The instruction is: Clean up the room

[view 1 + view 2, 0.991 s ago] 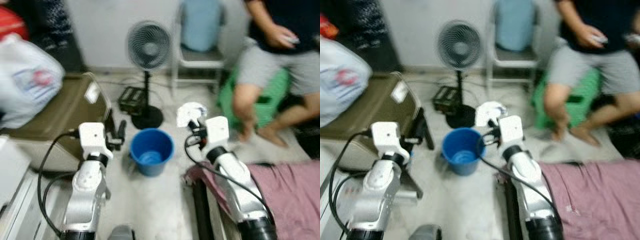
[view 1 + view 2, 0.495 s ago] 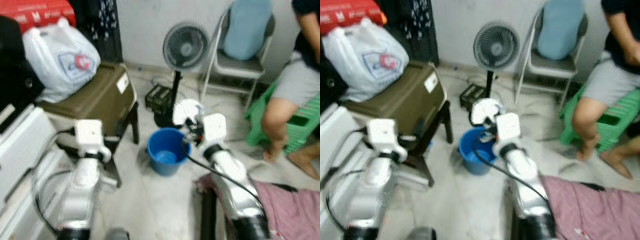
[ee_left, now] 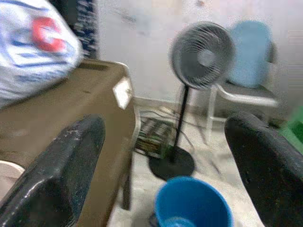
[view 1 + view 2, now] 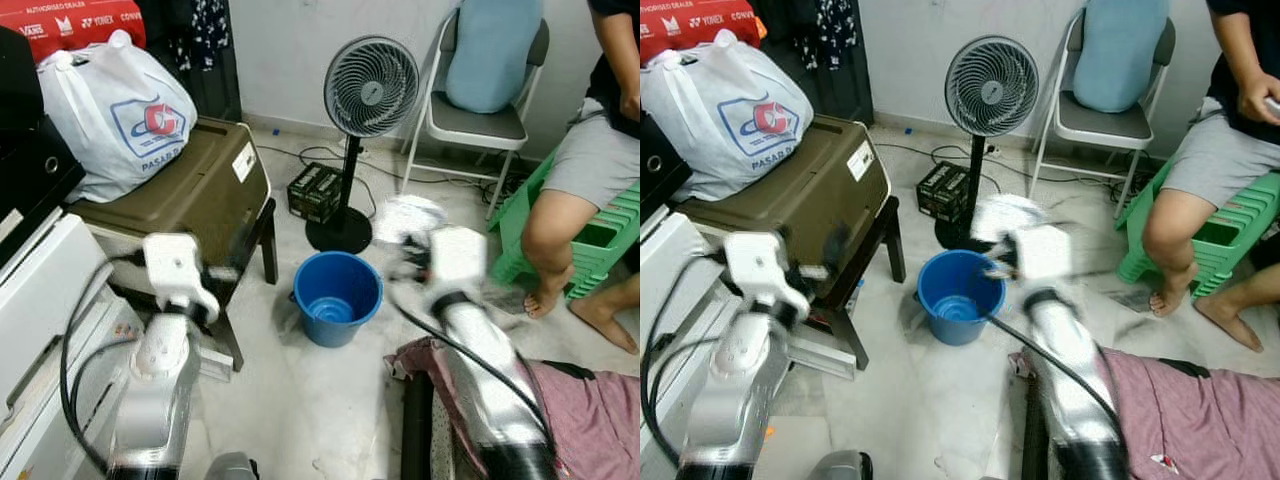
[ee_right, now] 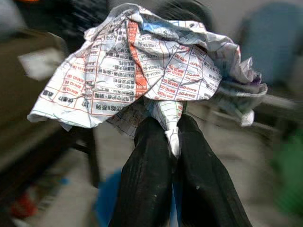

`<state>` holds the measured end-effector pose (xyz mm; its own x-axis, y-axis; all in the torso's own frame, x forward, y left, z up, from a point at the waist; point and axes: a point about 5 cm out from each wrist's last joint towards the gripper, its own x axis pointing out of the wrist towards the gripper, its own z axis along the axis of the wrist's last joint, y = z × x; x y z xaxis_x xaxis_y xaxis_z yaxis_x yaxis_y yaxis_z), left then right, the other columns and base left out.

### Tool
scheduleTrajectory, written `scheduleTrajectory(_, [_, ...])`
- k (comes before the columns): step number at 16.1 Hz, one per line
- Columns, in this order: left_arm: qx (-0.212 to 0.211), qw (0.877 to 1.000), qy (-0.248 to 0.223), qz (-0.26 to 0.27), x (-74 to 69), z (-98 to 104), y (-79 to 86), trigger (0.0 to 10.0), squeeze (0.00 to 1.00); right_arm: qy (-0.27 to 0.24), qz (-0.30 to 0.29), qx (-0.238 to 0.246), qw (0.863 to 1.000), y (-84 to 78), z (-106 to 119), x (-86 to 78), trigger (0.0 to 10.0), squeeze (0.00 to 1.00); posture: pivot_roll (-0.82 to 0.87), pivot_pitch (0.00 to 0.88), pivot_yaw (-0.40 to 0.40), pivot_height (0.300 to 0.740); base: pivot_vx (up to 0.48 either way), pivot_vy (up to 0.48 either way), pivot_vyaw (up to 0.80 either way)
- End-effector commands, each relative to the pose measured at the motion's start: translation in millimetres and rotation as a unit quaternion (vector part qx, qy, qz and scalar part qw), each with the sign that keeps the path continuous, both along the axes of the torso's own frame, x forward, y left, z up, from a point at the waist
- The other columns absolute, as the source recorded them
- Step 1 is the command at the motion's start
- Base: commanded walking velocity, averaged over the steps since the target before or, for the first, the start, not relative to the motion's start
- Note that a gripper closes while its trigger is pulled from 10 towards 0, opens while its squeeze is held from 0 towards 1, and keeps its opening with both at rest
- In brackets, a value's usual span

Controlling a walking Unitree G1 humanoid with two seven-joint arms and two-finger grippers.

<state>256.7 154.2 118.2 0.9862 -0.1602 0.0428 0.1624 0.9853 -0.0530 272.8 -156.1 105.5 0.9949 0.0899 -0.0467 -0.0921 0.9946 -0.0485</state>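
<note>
A blue bucket [image 4: 337, 297] stands on the pale floor and is empty. My right gripper [image 5: 171, 127] is shut on a crumpled sheet of printed paper [image 5: 142, 71]. It holds the paper [image 4: 408, 218] in the air just to the right of the bucket's rim and a little higher. That arm is motion-blurred. My left gripper [image 3: 161, 137] is open and holds nothing, its fingers [image 3: 57, 175] wide apart. It hovers to the left of the bucket, beside the brown case.
A brown case [image 4: 180, 190] on a dark stool carries a white plastic bag [image 4: 115, 115]. A standing fan [image 4: 370, 90] and a black box [image 4: 315, 190] are behind the bucket. A folding chair [image 4: 480, 110], a seated person [image 4: 590, 170] and pink cloth [image 4: 590, 420] are on the right.
The camera has swung, so the whole scene shifted and sharpened. Relative to the bucket, my right gripper with the paper moved a little to the right in the last half second.
</note>
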Motion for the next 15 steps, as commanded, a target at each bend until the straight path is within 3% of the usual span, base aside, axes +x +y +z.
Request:
scheduleTrajectory(1, [0.006,1.0,-0.008,-0.022,-2.5,5,-4.1,10.0,0.0,-0.003,-0.021,-0.002,1.0,-7.2,3,-3.0,10.0,0.0,-0.03,0.064,-0.066,0.74,0.0,0.0,0.0])
scheduleTrajectory(5, [0.013,0.998,-0.015,-0.054,-2.7,2,-12.9,10.0,0.0,-0.008,-0.041,-0.004,0.999,-10.7,4,-5.1,10.0,0.0,-0.06,0.04,-0.052,0.74,0.0,0.0,0.0])
scheduleTrajectory(9, [0.006,0.989,-0.033,-0.145,5.0,6,-39.4,10.0,0.0,-0.003,-0.088,-0.016,0.996,-24.8,4,-22.8,10.0,0.0,-0.15,0.031,-0.013,0.74,0.0,0.0,0.0])
scheduleTrajectory(13, [0.007,0.987,-0.034,-0.159,4.9,4,-45.1,10.0,0.0,0.009,-0.087,-0.011,0.996,-21.6,-1,-32.9,10.0,0.0,-0.15,0.036,0.002,0.74,0.0,0.0,0.0])
scheduleTrajectory(15, [-0.005,0.988,-0.028,-0.153,1.9,2,-44.6,10.0,0.0,0.014,-0.086,-0.005,0.996,-21.7,-1,-29.8,10.0,0.0,-0.13,0.034,-0.004,0.74,0.0,0.0,-0.8])
